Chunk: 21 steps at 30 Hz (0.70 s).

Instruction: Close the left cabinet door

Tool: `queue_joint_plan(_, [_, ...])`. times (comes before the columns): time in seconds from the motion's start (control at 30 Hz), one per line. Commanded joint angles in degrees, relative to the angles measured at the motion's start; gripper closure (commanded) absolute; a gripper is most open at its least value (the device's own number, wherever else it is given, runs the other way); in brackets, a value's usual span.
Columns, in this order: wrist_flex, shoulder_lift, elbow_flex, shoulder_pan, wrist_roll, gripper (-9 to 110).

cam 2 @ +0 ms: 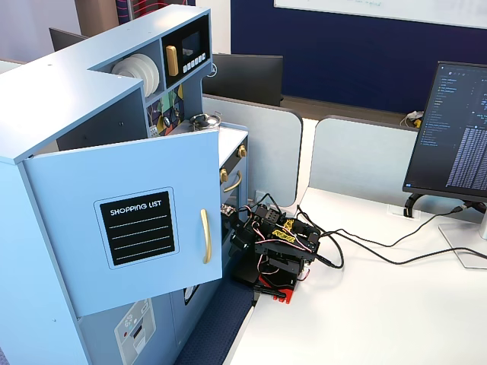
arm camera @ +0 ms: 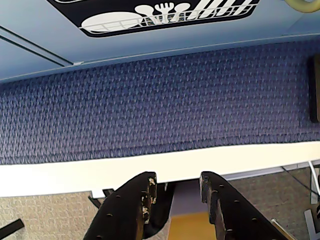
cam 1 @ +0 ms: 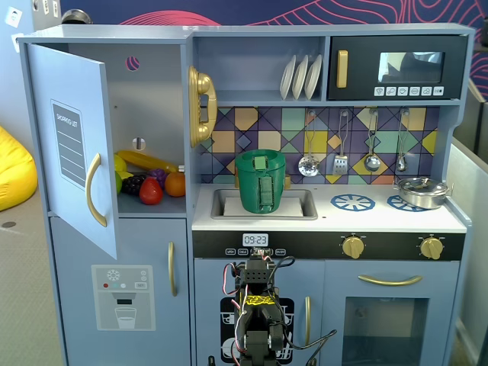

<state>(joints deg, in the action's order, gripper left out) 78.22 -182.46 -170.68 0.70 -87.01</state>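
The left cabinet door [cam 1: 72, 145] is light blue with a black "SHOPPING LIST" panel and a curved gold handle [cam 1: 93, 189]. It stands swung wide open in both fixed views, door [cam 2: 122, 228] and handle [cam 2: 205, 236]. My arm [cam 1: 259, 305] sits folded low in front of the kitchen's middle, to the right of and below the door, and does not touch it; it also shows on the white table [cam 2: 274, 243]. In the wrist view my gripper [arm camera: 177, 182] is open and empty, pointing down over the white table edge [arm camera: 75, 175] and blue carpet [arm camera: 150, 105].
Toy fruit [cam 1: 149, 183] lies on the shelf inside the open cabinet. Below is the closed dispenser door [cam 1: 122, 293]. A gold phone [cam 1: 201, 105] hangs beside the opening and a green pot [cam 1: 261, 181] sits in the sink. A monitor [cam 2: 456, 129] and cables [cam 2: 365, 247] are on the table.
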Motion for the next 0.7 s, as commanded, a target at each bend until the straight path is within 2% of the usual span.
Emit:
queue_joint_plan(0.0, [9.6, 0.4, -1.1, -1.1, 0.3, 101])
queue_joint_plan(0.27, [9.6, 0.4, -1.1, -1.1, 0.3, 101])
queue_joint_plan(0.37, [9.6, 0.4, -1.1, 2.4, 0.7, 101])
queue_joint_plan(0.5, [5.2, 0.9, 2.7, 20.0, 4.5, 101])
queue_joint_plan(0.67, [-16.2, 10.8, 12.8, 44.0, 3.4, 102])
